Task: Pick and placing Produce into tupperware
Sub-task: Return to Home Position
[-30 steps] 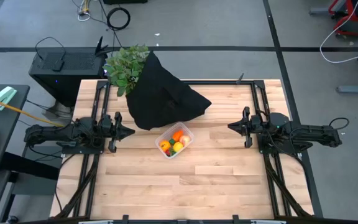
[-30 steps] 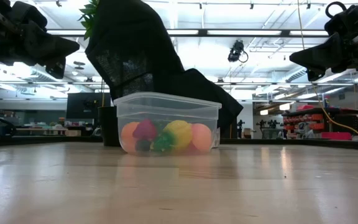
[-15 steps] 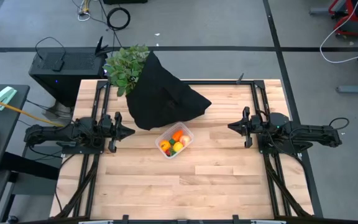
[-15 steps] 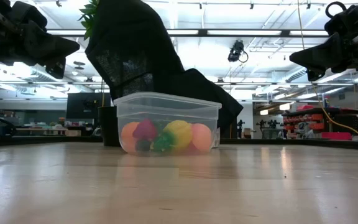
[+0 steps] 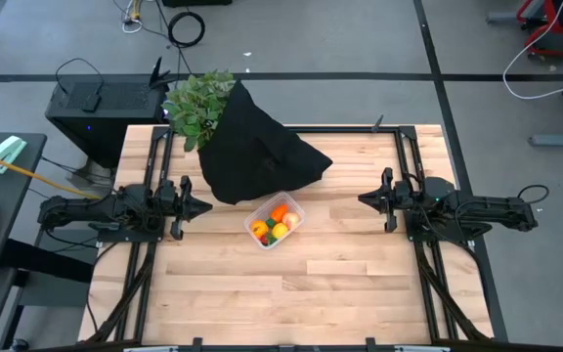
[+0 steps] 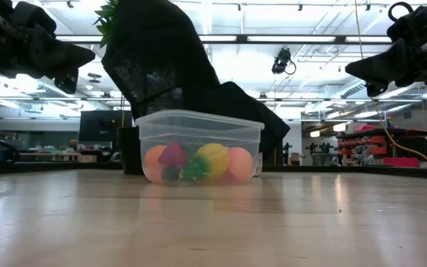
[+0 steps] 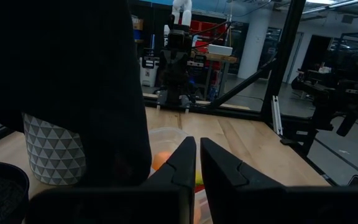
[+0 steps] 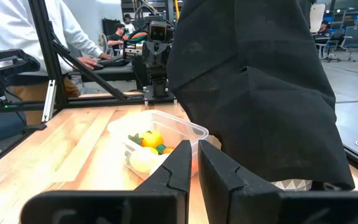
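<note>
The clear tupperware (image 5: 275,224) stands on the wooden table near its middle, and the produce (image 6: 197,163) lies inside it: an orange ball, a yellow piece, a pink-red fruit and green bits. My left gripper (image 5: 207,206) hovers level at the table's left, shut, holding nothing. My right gripper (image 5: 362,199) hovers level at the table's right, shut, holding nothing. Both point toward the tupperware (image 8: 157,142) from a distance. In the left wrist view the tupperware (image 7: 161,144) shows just beyond the shut fingertips (image 7: 197,144).
A black cloth heap (image 5: 258,154) drapes over a leafy green plant (image 5: 197,104) at the table's far side, just behind the tupperware. A patterned pot (image 7: 55,155) stands under the cloth. A person in a white top (image 8: 36,37) stands beyond the table.
</note>
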Controlling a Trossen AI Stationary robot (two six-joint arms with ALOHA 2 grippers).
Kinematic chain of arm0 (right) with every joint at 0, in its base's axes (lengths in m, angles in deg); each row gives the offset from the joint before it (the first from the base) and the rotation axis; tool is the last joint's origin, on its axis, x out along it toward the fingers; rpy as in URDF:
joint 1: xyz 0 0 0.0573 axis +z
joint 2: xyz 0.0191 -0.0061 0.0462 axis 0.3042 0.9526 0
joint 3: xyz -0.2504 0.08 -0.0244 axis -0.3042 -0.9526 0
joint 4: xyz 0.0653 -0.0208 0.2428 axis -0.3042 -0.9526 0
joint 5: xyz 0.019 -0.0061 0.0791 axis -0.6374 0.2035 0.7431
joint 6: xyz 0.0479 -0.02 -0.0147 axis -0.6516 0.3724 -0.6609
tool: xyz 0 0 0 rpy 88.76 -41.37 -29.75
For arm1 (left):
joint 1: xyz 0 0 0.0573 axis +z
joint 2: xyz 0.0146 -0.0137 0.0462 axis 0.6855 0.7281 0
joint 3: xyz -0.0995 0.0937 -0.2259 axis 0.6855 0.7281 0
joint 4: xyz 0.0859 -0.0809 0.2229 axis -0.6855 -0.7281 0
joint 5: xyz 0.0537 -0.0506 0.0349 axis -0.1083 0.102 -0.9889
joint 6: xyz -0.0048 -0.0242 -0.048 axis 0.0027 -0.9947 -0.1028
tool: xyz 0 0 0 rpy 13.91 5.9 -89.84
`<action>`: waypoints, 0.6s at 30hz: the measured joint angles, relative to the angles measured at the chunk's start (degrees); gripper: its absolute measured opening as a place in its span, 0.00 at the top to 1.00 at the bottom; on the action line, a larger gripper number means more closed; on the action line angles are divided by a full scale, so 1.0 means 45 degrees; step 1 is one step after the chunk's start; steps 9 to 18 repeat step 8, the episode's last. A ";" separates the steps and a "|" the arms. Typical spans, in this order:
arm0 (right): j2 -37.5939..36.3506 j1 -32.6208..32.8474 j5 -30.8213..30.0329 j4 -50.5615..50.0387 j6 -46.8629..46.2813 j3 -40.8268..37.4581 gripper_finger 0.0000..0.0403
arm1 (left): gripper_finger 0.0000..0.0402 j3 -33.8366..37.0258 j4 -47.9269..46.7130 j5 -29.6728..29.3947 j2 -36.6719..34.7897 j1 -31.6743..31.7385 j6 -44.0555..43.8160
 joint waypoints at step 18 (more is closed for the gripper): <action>-0.0002 0.0000 0.0002 -0.0005 0.0000 0.0000 0.92 | 0.94 0.0000 0.0000 0.0000 0.0000 0.0005 0.0000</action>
